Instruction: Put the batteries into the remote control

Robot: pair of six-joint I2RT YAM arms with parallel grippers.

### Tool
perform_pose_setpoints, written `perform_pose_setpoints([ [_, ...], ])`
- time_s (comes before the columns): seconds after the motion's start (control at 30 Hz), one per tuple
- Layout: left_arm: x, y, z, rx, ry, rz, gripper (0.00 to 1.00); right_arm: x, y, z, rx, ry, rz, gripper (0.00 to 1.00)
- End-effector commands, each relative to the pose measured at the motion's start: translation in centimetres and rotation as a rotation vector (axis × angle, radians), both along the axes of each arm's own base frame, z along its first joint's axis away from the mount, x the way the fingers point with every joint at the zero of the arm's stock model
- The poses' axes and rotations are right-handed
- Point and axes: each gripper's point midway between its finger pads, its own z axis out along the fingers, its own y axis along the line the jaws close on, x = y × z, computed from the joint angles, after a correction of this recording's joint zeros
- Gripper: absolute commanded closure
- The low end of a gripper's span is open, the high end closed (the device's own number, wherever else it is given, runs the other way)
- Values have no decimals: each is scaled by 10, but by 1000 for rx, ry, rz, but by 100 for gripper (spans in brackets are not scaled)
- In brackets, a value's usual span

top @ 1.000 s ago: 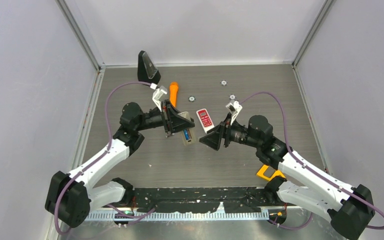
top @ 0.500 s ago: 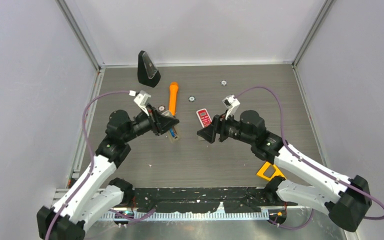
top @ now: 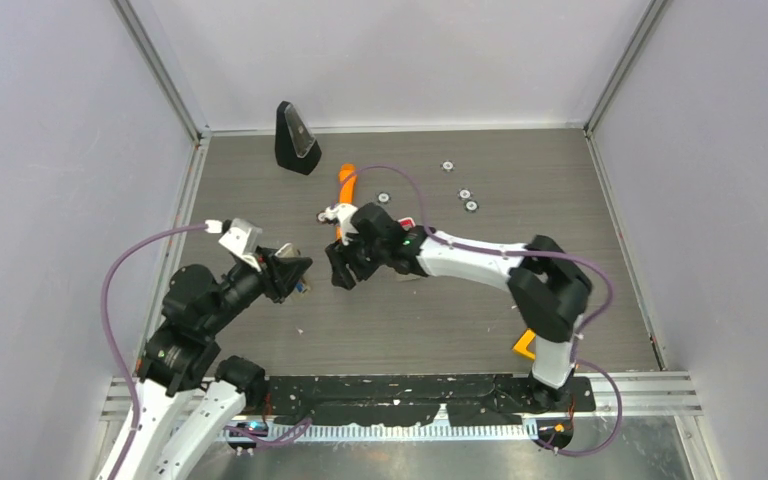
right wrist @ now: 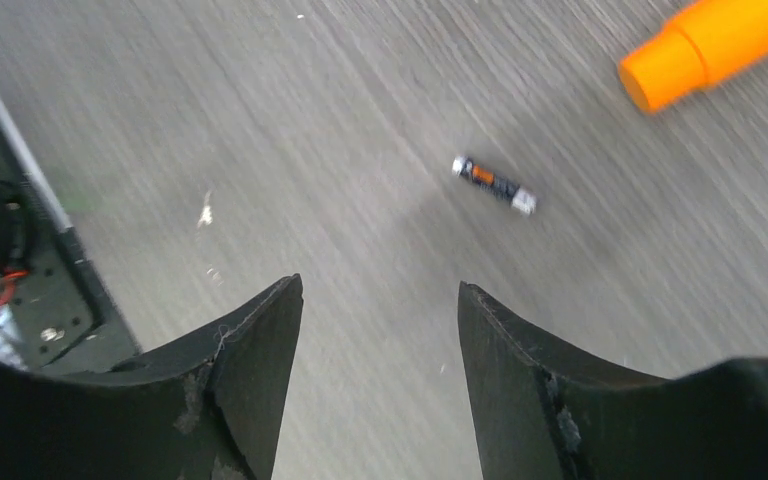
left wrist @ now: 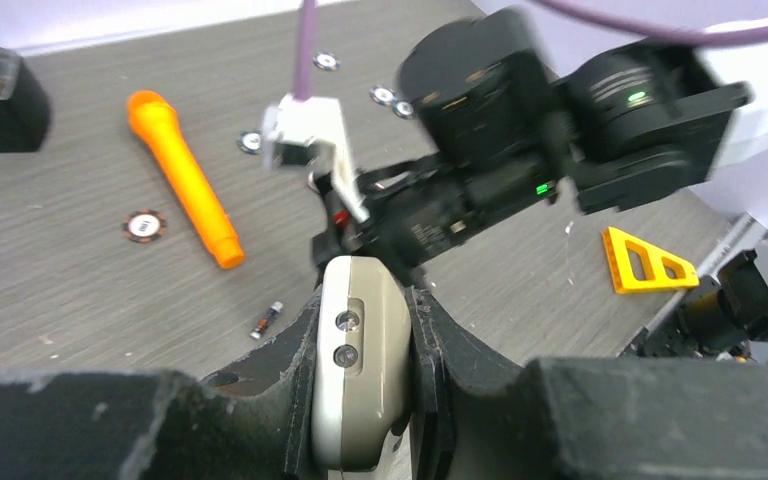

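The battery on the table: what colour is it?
The battery is dark with an orange band, silvery ends; right wrist view.

The remote (left wrist: 360,380) is a pale grey-beige bar. It is pinched between the fingers of the left hand (left wrist: 363,298), clear of the surface (right wrist: 360,120), with its rounded end pointing away from the wrist. Two small dark round spots sit on its upper face, perhaps screws; the view is too close to tell. One battery (right wrist: 494,184), dark with an orange band and silvery ends, lies flat on the surface near the narrow end of an orange stick (right wrist: 710,45).
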Motion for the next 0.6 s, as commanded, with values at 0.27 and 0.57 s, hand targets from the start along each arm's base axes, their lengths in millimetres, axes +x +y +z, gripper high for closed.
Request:
perform_pose_setpoints([
  [0.27,-16,26,30,-26,-10,114,100,51,41,-44,-218,-206,257,36],
  [0.57,-18,16,26,-70,34,76,100,52,39,-79,-311,-204,377,41],
])
